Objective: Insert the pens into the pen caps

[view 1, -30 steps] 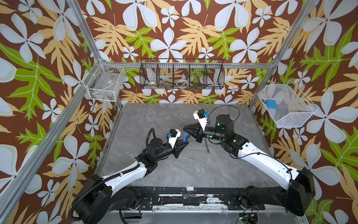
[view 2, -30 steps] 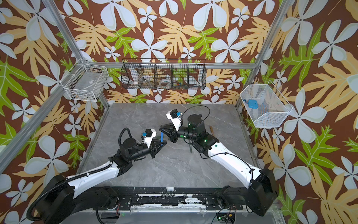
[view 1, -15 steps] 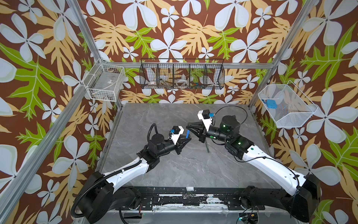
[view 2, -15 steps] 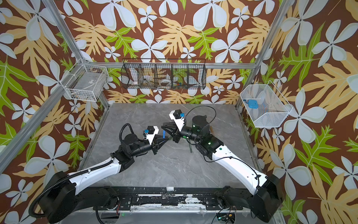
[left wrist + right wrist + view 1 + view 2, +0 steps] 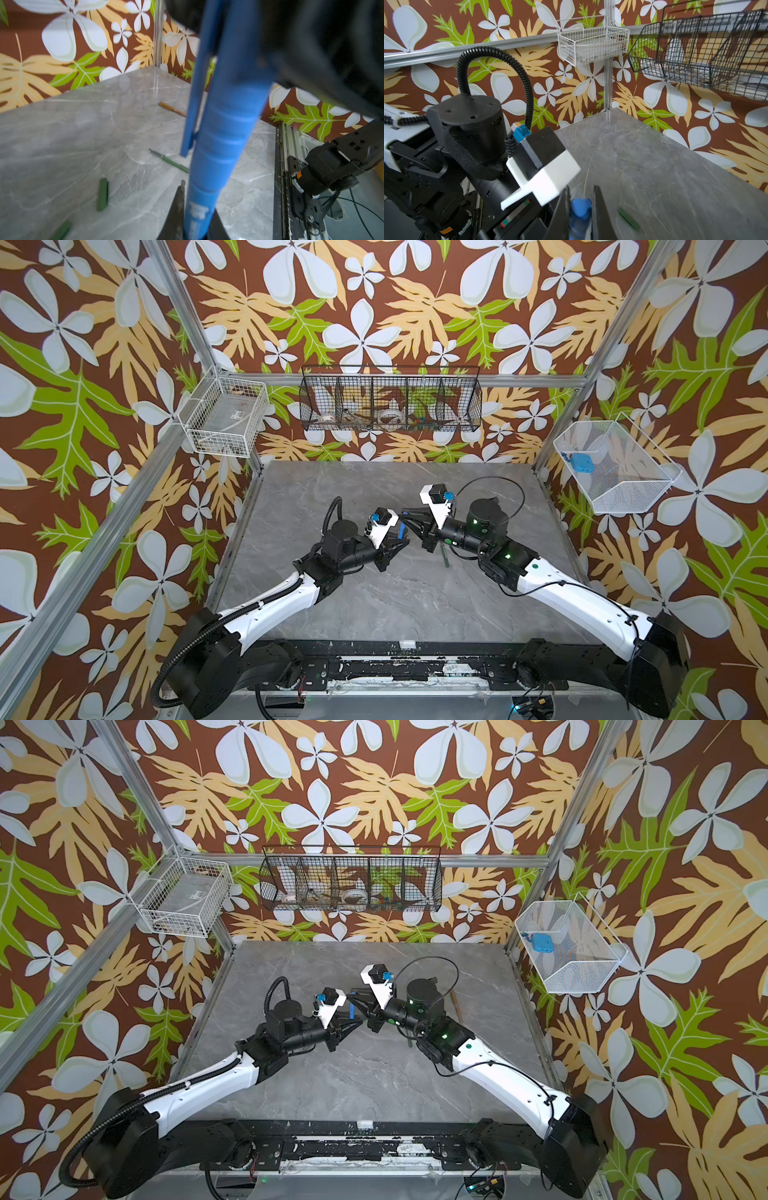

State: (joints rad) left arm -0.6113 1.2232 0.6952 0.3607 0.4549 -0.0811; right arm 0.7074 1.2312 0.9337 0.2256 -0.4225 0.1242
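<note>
As we count, worktop (image 5: 62,135): one green pen (image 5: 172,162), one brown pen (image 5: 172,108), two green caps (image 5: 102,194)
Left pincer (image 5: 404,541): clamps blue pen (image 5: 198,209)
Right pincer (image 5: 580,216): clamps blue cap (image 5: 579,204)

Both arms inward, left hand (image 5: 402,540) and right hand (image 5: 409,517) tightly closed, tips close together

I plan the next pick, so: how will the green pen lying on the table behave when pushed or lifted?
The green pen is a thin round stick lying flat on the smooth table, so a sideways push would probably roll it. It looks straight and stiff, likely light.
</note>
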